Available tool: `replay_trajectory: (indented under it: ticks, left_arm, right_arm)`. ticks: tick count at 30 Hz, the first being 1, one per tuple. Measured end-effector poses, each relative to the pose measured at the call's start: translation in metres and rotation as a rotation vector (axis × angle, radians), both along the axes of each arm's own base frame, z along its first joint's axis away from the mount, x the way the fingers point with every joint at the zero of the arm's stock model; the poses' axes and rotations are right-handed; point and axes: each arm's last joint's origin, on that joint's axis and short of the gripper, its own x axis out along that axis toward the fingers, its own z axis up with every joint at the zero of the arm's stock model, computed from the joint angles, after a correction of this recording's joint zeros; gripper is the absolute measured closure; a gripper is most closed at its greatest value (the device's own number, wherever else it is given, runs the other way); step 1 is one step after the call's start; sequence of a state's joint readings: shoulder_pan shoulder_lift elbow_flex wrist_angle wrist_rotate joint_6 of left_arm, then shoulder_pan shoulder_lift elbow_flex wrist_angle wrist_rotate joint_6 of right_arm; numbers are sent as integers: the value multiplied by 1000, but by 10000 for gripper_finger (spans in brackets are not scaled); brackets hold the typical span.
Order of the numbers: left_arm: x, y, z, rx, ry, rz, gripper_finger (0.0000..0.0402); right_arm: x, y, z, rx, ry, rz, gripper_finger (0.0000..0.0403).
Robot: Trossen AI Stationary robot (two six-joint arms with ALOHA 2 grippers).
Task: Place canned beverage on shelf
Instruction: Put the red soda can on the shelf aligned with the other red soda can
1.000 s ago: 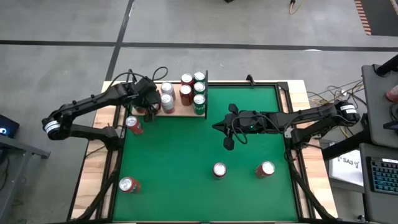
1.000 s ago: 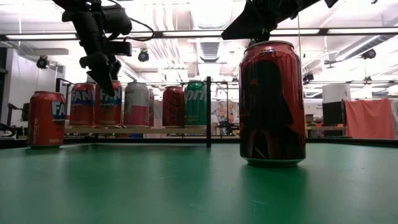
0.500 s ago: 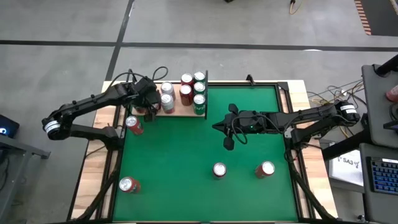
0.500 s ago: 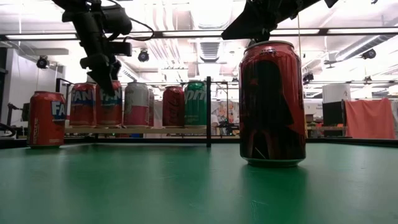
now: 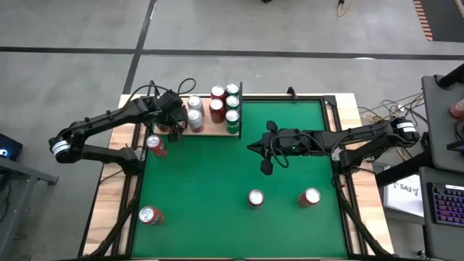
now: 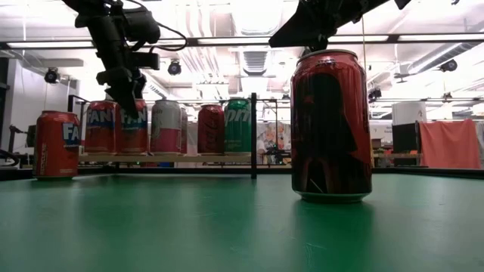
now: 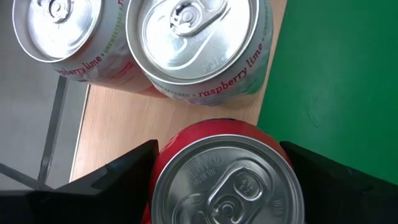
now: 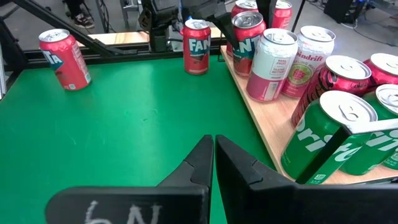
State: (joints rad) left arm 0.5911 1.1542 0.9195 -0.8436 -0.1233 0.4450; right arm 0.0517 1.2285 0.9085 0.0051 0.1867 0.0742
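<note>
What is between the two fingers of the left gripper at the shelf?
In the left wrist view, a red can stands between the open fingers of the left gripper, on the shelf beside two raspberry lime cans.

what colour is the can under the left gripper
Red, with a silver top; the left wrist view shows it best, between the left gripper's open fingers.

Red, green and pale pink-lettered cans [image 8: 271, 62] stand on the pale wood shelf [image 8: 283, 121], green felt [image 8: 137, 118] beside.
</note>
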Motion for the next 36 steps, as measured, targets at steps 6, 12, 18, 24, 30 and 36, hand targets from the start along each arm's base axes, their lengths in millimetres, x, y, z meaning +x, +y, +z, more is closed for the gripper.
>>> replay_trajectory:
  ticks: [6, 12, 18, 24, 30, 36]
  left_arm:
    - [0, 0, 0, 0, 0, 1, 90]
    - [0, 0, 0, 0, 0, 1, 90]
    - [0, 0, 0, -1, -1, 5, 90]
    - [0, 0, 0, -1, -1, 5, 90]
    - [0, 0, 0, 4, -6, 5, 76]
    - [1, 1, 1, 10, -8, 4, 55]
  right_arm:
    - [0, 0, 0, 0, 0, 0, 394]
    - [0, 0, 0, 0, 0, 0, 394]
    - [0, 0, 0, -6, 1, 3, 394]
    - [0, 0, 0, -7, 1, 3, 394]
    - [0, 0, 0, -7, 1, 3, 394]
    - [0, 0, 0, -7, 1, 3, 394]
